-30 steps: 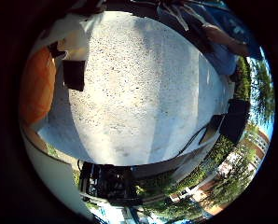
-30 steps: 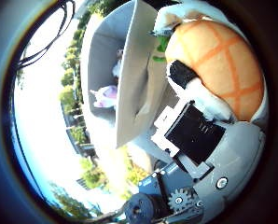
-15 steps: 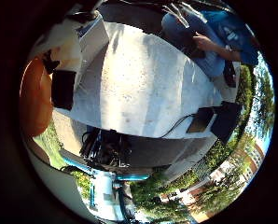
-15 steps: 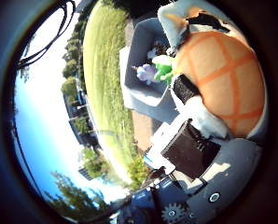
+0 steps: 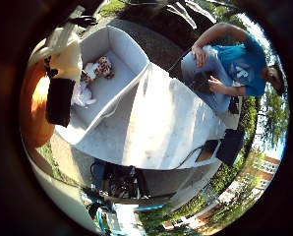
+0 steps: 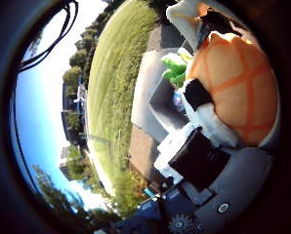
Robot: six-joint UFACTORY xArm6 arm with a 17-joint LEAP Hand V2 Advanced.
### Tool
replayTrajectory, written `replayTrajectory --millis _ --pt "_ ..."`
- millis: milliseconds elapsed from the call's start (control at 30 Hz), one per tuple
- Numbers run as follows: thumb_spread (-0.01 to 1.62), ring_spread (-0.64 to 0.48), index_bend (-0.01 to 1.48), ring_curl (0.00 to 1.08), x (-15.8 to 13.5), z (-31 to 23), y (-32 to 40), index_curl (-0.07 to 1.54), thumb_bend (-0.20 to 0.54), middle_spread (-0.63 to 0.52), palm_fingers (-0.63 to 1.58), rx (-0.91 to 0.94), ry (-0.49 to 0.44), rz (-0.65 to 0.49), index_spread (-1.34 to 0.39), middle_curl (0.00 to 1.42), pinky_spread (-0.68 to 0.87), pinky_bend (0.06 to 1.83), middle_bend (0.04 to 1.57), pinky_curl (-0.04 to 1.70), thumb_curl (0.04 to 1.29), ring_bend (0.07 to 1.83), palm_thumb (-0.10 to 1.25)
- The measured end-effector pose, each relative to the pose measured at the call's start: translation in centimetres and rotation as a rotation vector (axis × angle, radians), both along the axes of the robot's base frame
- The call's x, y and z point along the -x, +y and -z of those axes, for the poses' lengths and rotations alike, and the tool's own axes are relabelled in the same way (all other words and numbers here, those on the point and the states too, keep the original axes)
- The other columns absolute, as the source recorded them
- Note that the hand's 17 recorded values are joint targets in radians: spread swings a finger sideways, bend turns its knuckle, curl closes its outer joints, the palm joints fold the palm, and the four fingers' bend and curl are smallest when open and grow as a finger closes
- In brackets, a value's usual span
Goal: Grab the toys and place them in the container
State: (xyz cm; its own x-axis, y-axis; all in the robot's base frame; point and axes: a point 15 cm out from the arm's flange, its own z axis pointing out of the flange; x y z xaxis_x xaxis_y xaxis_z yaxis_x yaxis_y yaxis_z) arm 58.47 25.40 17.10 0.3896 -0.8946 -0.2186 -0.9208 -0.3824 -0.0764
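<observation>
My hand (image 6: 206, 166) is shut on an orange plush toy (image 6: 231, 83) with a lined, shell-like back; black fingertips (image 6: 195, 94) press into it. The toy fills much of the thumb side view, close to the palm. In the little finger side view it shows as an orange mass (image 5: 33, 103) beside a black fingertip (image 5: 60, 100). The pale open container (image 5: 129, 57) stands on the table just beyond the toy, with small plush toys (image 5: 91, 73) lying inside. The thumb side view shows the container's wall (image 6: 151, 86) and the held toy's green part (image 6: 174, 68) in front of it.
The container sits at one end of a speckled white table (image 5: 171, 118). A black box (image 5: 230, 147) stands at the table's edge. Dark equipment (image 5: 127, 182) lies below the table's side. Grass (image 6: 116, 88) and trees surround the table.
The views have swung with the hand. The container with its toys now shows in the little finger side view, where only the table showed before. The orange toy stays in the hand.
</observation>
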Motion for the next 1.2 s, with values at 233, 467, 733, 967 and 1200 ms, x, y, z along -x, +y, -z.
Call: replayTrajectory --millis 233,467,733,967,1200 --pt "1.12 -0.06 0.65 0.77 -2.3 3.1 2.6 1.38 -0.035 -0.13 0.75 -0.011 -0.085 0.033 -0.93 0.94 0.17 1.45 1.37 0.97 0.76 1.54 0.84" --pt "1.10 0.15 0.30 0.61 -2.1 4.8 2.3 1.16 -0.047 -0.04 -0.05 0.001 -0.068 0.033 -0.75 0.66 0.33 1.29 0.72 0.87 0.67 1.20 0.75" --pt "1.10 0.29 0.10 0.36 -0.8 5.5 0.4 0.76 -0.032 0.07 -0.16 0.023 0.011 0.030 -0.56 0.43 0.46 1.01 0.30 0.66 0.58 0.73 0.72" --pt "1.09 0.31 0.14 0.31 -0.6 2.1 -1.3 0.56 -0.029 0.09 -0.07 0.018 0.016 0.041 -0.48 0.38 0.50 0.87 0.19 0.55 0.54 0.61 0.72" --pt "1.10 0.31 0.16 0.29 -0.4 -3.9 -3.1 0.45 -0.026 0.09 -0.02 0.000 -0.017 0.048 -0.44 0.35 0.50 0.74 0.17 0.47 0.51 0.53 0.73"
